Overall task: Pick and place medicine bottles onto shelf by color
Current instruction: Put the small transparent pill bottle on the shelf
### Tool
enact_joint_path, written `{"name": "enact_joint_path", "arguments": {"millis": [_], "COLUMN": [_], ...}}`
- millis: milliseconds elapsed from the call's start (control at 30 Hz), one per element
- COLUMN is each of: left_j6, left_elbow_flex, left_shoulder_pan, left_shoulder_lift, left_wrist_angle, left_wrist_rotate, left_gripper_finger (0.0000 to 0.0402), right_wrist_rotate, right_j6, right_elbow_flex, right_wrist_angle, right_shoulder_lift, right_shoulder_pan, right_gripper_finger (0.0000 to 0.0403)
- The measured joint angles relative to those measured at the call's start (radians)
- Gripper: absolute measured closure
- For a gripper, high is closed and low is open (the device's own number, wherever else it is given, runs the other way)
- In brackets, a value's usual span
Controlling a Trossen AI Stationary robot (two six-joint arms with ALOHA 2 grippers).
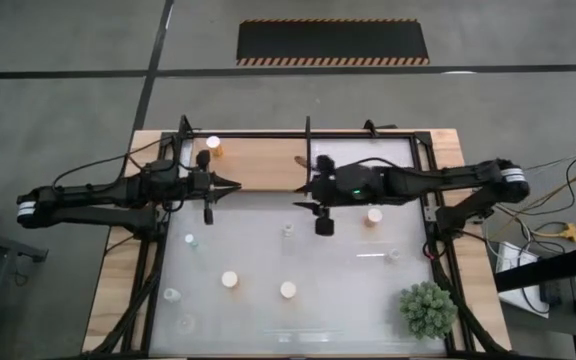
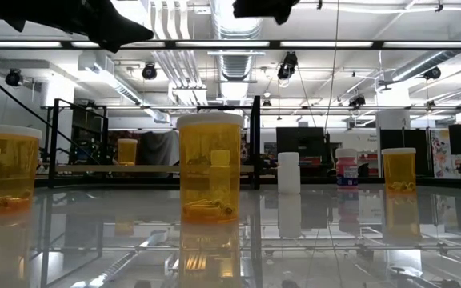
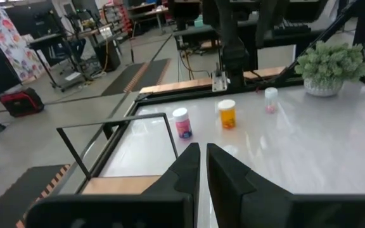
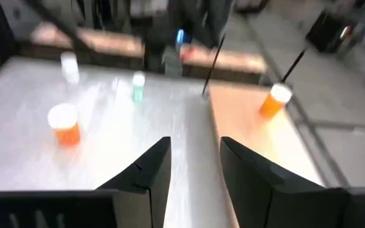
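The shelf (image 1: 268, 165) is a pale wood board in a black frame along the table's far side. One orange bottle (image 1: 213, 146) stands on it near its left end. Other orange bottles (image 1: 374, 215) (image 1: 230, 280) (image 1: 288, 290) and several clear ones (image 1: 190, 241) stand on the white tabletop. A pink-purple bottle (image 3: 181, 122) stands on the table, seen in the left wrist view. My left gripper (image 1: 234, 186) is shut and empty at the shelf's near edge (image 3: 201, 158). My right gripper (image 1: 301, 196) is open and empty (image 4: 195, 158), over the table's middle near the shelf edge and facing my left gripper.
A spiky green potted plant (image 1: 428, 308) stands at the table's near right corner. Black frame posts (image 1: 308, 135) rise along the shelf's far edge and the table's sides. In the low view, orange bottles (image 2: 210, 166) (image 2: 5, 168) stand close to the camera.
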Motion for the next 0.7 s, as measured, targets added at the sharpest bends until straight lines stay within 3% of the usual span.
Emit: {"name": "enact_joint_path", "arguments": {"millis": [233,467,700], "left_j6": [0.004,0.003,0.003], "left_elbow_flex": [0.0,0.0,0.0], "left_shoulder_pan": [0.0,0.0,0.0], "left_shoulder_lift": [-0.003,-0.004,-0.005], "left_wrist_angle": [0.002,0.001,0.002], "left_wrist_rotate": [0.0,0.0,0.0], "left_gripper_finger": [0.0391,0.0391,0.0391], "right_wrist_rotate": [0.0,-0.002,-0.101], "right_j6": [0.107,0.143,0.142], "right_elbow_flex": [0.143,0.233,0.237], "right_wrist_angle": [-0.157,-0.303,-0.362], "right_shoulder_lift": [0.147,0.283,0.405], "right_shoulder_pan": [0.0,-0.003,-0.02], "right_gripper_finger": [0.026,0.0193,0.014]}}
